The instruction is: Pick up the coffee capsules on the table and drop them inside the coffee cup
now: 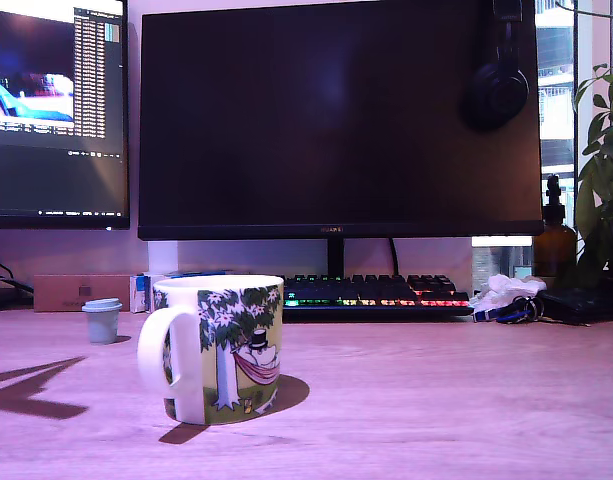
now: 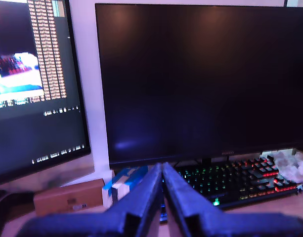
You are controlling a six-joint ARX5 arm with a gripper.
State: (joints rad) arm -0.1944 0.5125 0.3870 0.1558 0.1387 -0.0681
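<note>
One coffee cup (image 1: 221,345) seen on table (image 1: 436,400), centre-left of exterior view, handle toward that view's left. One grey-teal capsule (image 1: 102,320) seen upright, well apart on cup's left. Gripper (image 2: 162,170) seen with fingers pressed together, nothing held. Two monitors, one keyboard (image 1: 376,293) counted behind.

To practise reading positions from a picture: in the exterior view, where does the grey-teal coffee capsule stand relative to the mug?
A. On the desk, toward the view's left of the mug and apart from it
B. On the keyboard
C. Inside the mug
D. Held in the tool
A: the grey-teal coffee capsule stands upright on the desk, left of the mug in the exterior view, with a clear gap between them.
</note>
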